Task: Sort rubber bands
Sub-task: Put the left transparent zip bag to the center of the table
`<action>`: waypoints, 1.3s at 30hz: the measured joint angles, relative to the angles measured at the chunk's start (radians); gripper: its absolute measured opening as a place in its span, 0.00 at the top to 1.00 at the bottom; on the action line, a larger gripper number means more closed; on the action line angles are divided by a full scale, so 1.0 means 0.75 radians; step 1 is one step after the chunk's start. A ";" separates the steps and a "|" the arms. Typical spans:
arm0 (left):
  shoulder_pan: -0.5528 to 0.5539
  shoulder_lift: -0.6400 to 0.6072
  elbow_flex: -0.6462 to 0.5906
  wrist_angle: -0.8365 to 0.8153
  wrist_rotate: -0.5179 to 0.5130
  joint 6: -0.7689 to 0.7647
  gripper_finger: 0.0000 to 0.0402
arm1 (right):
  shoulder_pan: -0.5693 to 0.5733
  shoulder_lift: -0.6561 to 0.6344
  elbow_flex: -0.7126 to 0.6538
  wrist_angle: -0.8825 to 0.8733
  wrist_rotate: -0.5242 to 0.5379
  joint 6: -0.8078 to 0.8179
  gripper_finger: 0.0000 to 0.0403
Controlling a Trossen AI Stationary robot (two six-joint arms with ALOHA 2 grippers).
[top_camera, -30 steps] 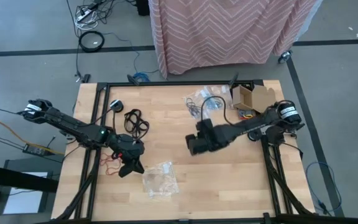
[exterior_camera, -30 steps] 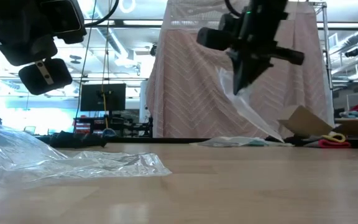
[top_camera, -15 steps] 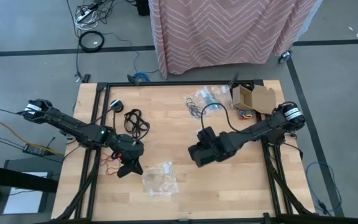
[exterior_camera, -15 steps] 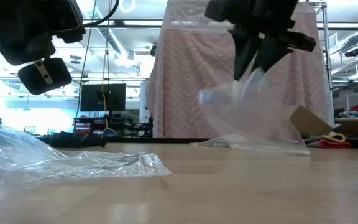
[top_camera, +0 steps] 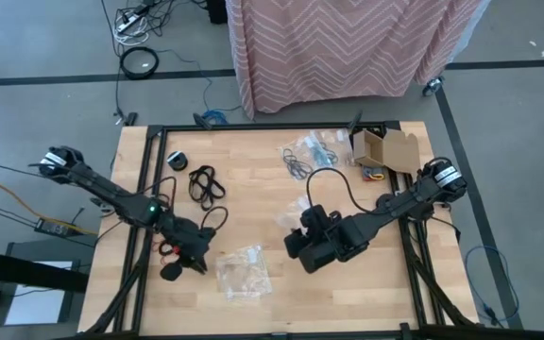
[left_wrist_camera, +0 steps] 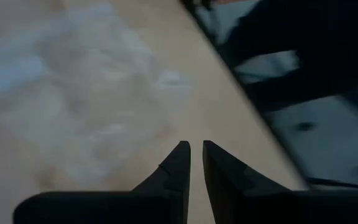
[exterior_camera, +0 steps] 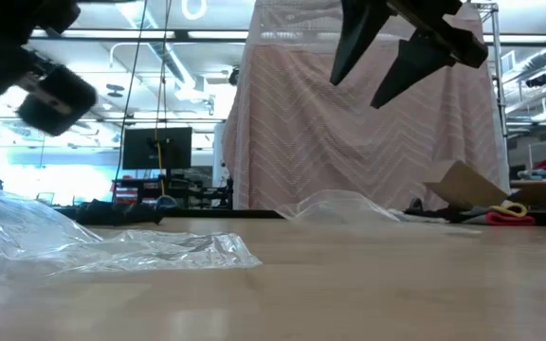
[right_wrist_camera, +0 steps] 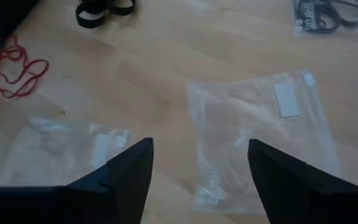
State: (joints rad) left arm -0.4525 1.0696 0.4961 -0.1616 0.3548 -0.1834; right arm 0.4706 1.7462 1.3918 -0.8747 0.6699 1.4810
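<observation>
1. Hidden or unclear: in the high view the right arm covers the clear bag beneath it; that bag shows fully only in the right wrist view. The left wrist view is blurred, and what lies on the table past the fingers cannot be identified there.
2. Right gripper: above the table's middle, over that bag. Its fingers stand wide apart with nothing between them.
3. Left gripper: near the table's front-left part, just beside a second clear bag. Its fingers are almost together, a thin gap showing; whether anything is pinched cannot be told.
4. Rubber bands, counted by cluster: one black cluster on the table's left part toward the rear; one red cluster at the left arm, partly covered by it in the high view. A single count of loops cannot be made.
5. Clear bags, counted: three. The third lies at the table's rear with dark loops inside; their colour is not certain.
6. One open cardboard box sits at the table's rear-right corner. Its contents are too small to tell.
</observation>
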 joint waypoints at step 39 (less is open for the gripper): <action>-0.015 0.470 0.001 0.395 -0.213 0.388 0.53 | 0.002 0.001 0.000 0.302 0.023 -0.059 0.39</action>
State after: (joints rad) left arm -0.4637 1.4224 0.4965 0.1346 0.1952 0.1075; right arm 0.4717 1.7470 1.3918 -0.6485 0.6875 1.4364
